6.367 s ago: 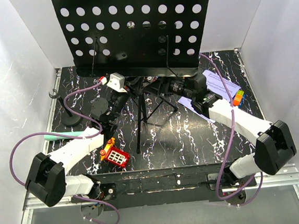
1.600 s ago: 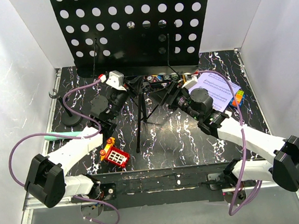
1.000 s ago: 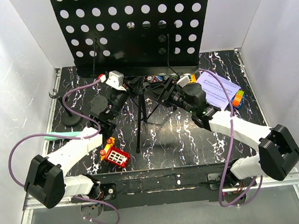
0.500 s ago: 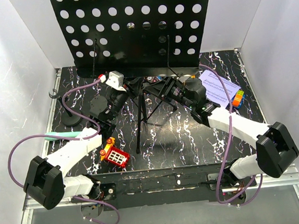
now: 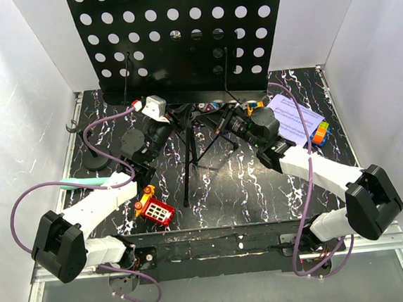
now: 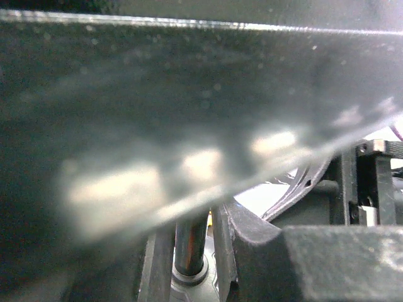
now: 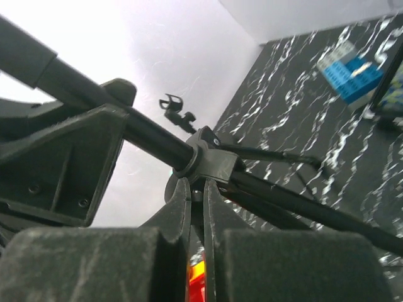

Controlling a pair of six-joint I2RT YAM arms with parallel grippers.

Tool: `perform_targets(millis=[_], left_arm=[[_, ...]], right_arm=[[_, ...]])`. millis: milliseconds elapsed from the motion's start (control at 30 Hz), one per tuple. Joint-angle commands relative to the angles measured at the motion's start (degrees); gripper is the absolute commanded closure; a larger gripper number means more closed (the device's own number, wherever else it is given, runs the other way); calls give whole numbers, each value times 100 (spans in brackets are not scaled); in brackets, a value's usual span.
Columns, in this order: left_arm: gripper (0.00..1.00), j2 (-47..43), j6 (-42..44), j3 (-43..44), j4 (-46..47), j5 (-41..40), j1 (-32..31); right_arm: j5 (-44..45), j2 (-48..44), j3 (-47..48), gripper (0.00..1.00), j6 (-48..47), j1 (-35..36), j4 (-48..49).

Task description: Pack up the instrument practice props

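The music stand [image 5: 177, 33] rises at the back of the table, its hole-punched desk tilted over the tripod legs [image 5: 187, 170]. My left gripper [image 5: 176, 122] is shut on the stand's pole [image 6: 191, 242], just under the blurred desk. My right gripper [image 5: 218, 125] is shut, its tips [image 7: 196, 189] pinching a small part under the tripod's sliding collar [image 7: 213, 160]. White sheet-music pages [image 5: 295, 119] lie at the right. The mint-green microphone [image 5: 84, 182] lies at the left, beside the small black mic stand [image 5: 95, 160].
A red-and-yellow toy [image 5: 155, 209] sits near the front, left of the tripod legs. A small multicoloured block [image 5: 320, 133] lies by the pages. White walls close in the table on three sides. Purple cables loop from both arms.
My right gripper has gone from open to shut at the tripod collar, after reaching in from the right. The left gripper has kept its hold on the pole.
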Motion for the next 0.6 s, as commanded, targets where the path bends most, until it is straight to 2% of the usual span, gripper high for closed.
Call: perform_targets(millis=[0, 100, 233, 433, 567], left_arm=[[100, -64, -281, -95, -393, 318, -119], [100, -29, -290, -78, -393, 318, -110], [100, 59, -342, -43, -384, 300, -127], [100, 76, -378, -16, -393, 274, -127], [100, 94, -421, -25, -376, 274, -127]], right_arm=[[107, -149, -185, 99, -1788, 365, 171], [-16, -166, -176, 99, -1991, 417, 179], [220, -175, 9, 99, -2859, 821, -198], [957, -210, -149, 99, -3950, 1260, -374], [1521, -149, -193, 94, -4855, 1577, -497]])
